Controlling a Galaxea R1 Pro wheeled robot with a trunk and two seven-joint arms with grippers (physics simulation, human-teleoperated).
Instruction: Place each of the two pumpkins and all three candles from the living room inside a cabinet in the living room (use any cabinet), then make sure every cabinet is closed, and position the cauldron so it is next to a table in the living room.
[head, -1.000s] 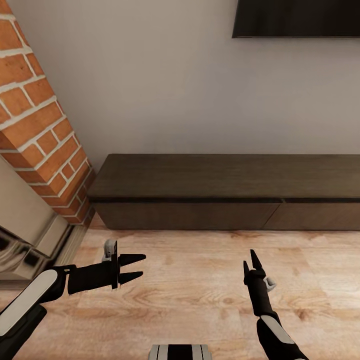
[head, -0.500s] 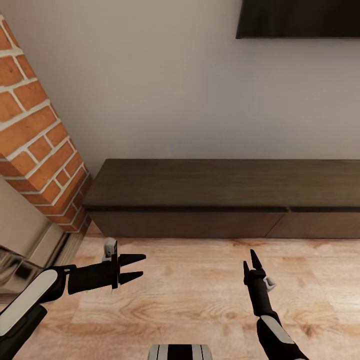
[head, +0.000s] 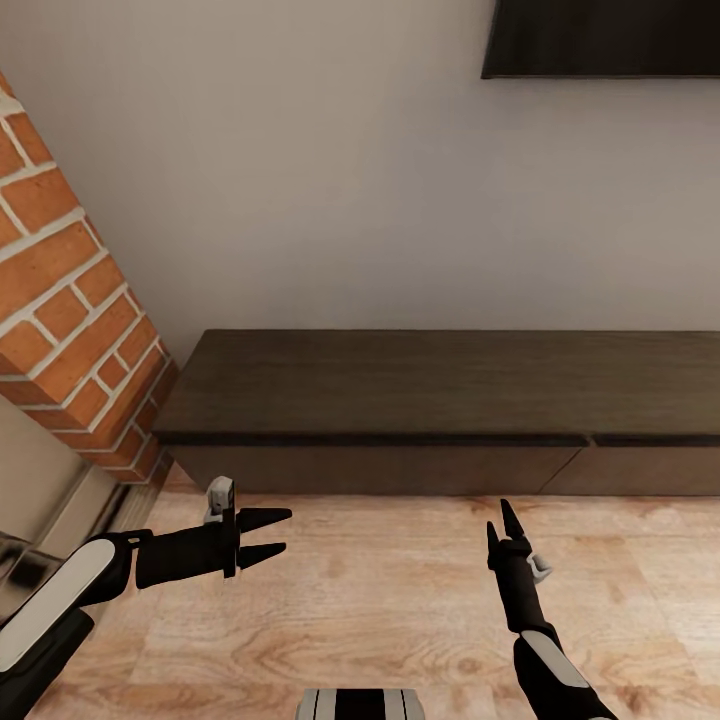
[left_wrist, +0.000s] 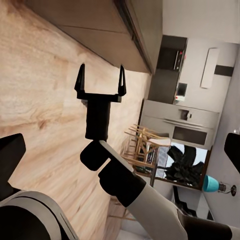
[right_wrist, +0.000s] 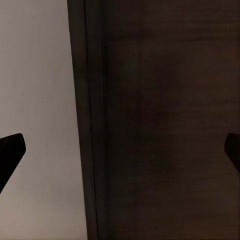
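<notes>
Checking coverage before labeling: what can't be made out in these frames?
- Cabinet: its right end is cut off by the head view's edge.
- Cabinet interior: hidden behind the shut drawer fronts.
- Dark panel on the wall: cropped by the top edge, identity unclear.
- Left gripper and right gripper: both open, holding nothing.
</notes>
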